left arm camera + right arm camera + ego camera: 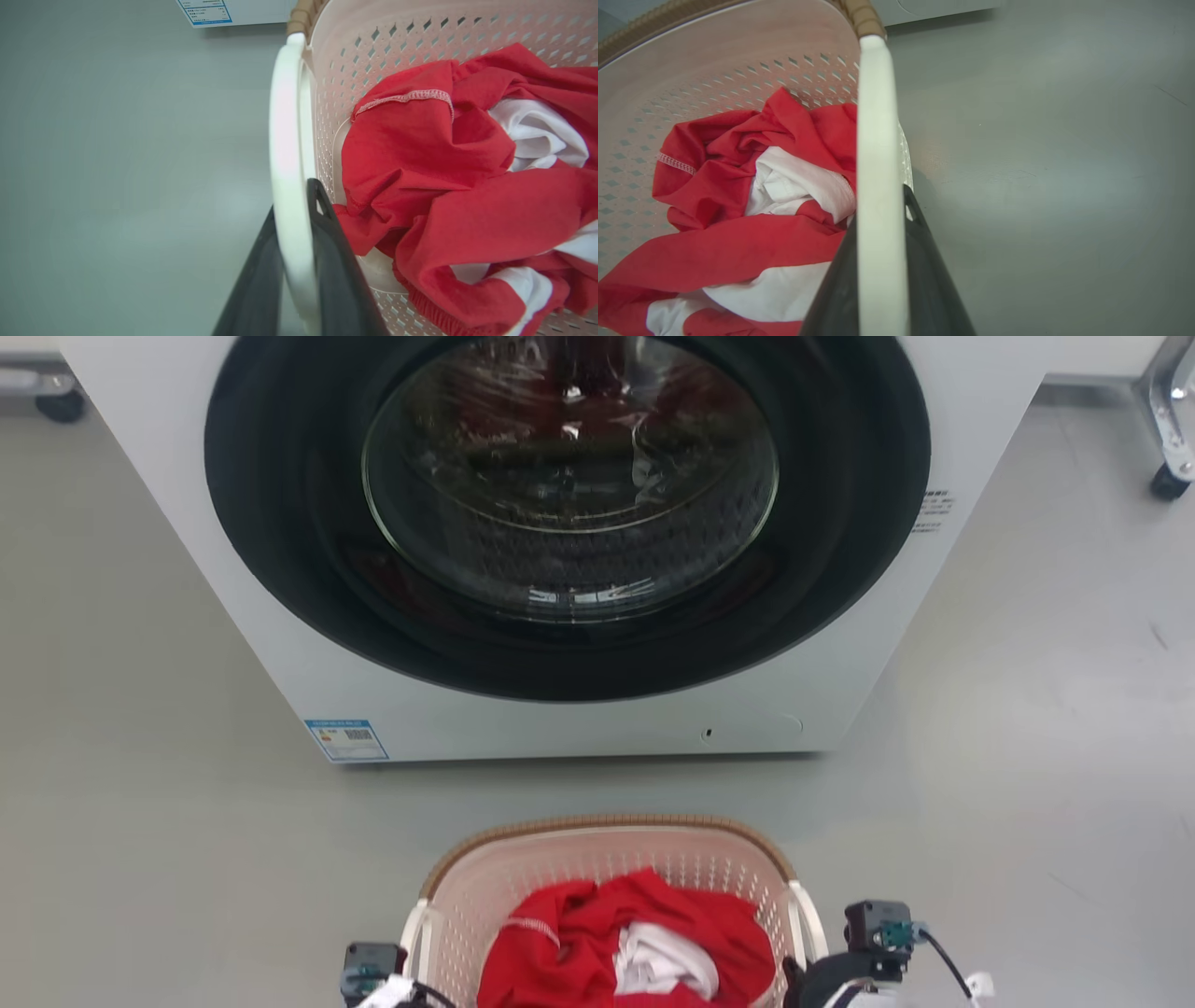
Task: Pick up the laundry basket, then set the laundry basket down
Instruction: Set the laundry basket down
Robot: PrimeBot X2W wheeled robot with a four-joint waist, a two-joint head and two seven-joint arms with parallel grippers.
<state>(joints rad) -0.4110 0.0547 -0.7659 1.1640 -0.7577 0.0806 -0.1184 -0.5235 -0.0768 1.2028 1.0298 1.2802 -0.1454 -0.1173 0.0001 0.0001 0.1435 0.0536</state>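
Left hand [293, 200] and right hand [880, 205] each clamp a white handle [285, 116] of the laundry basket [607, 859]. Grip seems made; lift unclear, setting down remains

Head view high, facing down-forward; wrist views close, flanking shared laundry basket [523, 873].

A laundry test room: a front-loading washing machine [560, 541] on bare grey floor [1027, 756] among castered frames [1172, 439].
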